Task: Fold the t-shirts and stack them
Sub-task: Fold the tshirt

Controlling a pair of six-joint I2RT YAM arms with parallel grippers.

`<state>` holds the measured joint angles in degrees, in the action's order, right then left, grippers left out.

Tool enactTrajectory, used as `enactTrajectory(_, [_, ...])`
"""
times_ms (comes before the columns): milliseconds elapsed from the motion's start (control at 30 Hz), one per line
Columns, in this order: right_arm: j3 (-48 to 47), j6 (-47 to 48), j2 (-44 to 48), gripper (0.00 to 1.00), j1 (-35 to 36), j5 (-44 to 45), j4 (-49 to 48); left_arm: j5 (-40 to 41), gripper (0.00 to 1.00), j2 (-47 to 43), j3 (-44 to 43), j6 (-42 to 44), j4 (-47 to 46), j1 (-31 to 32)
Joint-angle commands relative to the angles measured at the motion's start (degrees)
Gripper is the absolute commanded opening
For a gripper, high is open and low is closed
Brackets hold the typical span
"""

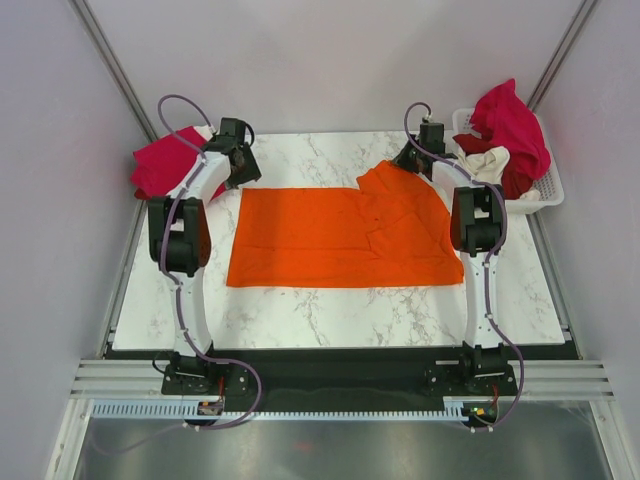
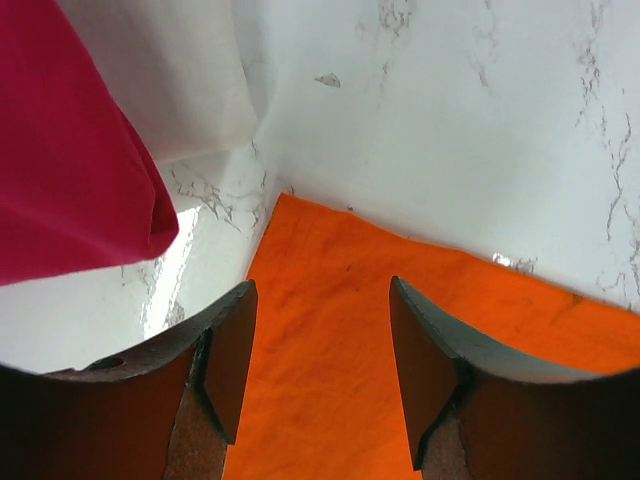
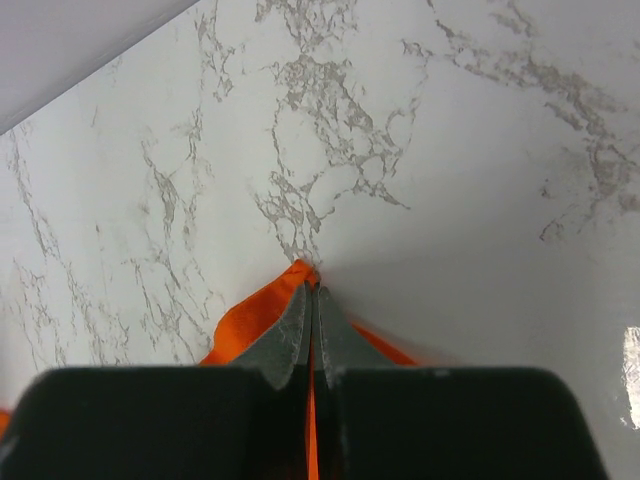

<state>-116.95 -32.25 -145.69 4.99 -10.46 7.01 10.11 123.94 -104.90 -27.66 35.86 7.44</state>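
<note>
From above, the bright orange cloth t-shirt (image 1: 340, 238) lies spread mid-table on the white marbled tabletop (image 1: 330, 310), with a crimson-pink shirt (image 1: 158, 165) folded far left (heaped shirts (image 1: 510, 125) fill the white slotted plastic basket (image 1: 548, 200), far right). Left wrist view: the left gripper (image 2: 320, 300) has its fingers apart over the orange shirt's corner. Right wrist view: the right gripper (image 3: 310, 285) has its fingers pressed together, clamping the orange edge.

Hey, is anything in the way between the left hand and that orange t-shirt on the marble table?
Nothing visible does. The open left hand hangs over a far corner of the bright orange cloth t-shirt; the crimson-pink cloth shirt lies aside, not touching it.
</note>
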Motion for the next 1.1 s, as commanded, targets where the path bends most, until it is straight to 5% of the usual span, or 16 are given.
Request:
enactTrajectory(0, [1.81, -0.53, 2.16, 0.0, -0.42, -1.67, 0.55, 2.19, 0.63, 2.52, -4.16, 3.66, -0.7, -0.24])
enactTrajectory(633, [4.18, -2.38, 2.34, 0.0, -1.74, -4.39, -2.17, 3.17, 0.64, 11.23, -9.7, 4.46, 0.53, -1.03])
enactTrajectory(833, [4.18, -2.56, 2.16, 0.0, -1.92, -5.01, -2.52, 1.76, 0.43, 12.29, -11.37, 4.54, 0.71, -1.29])
enactTrajectory(900, [4.44, -2.73, 2.25, 0.0, -1.92, -5.27, -2.61, 1.23, 0.3, 12.81, -12.16, 4.72, 0.71, -1.38])
enactTrajectory(1067, [4.8, -2.99, 2.25, 0.0, -2.18, -5.63, -3.23, 0.09, 0.22, 13.26, -12.87, 5.07, 0.97, -1.29])
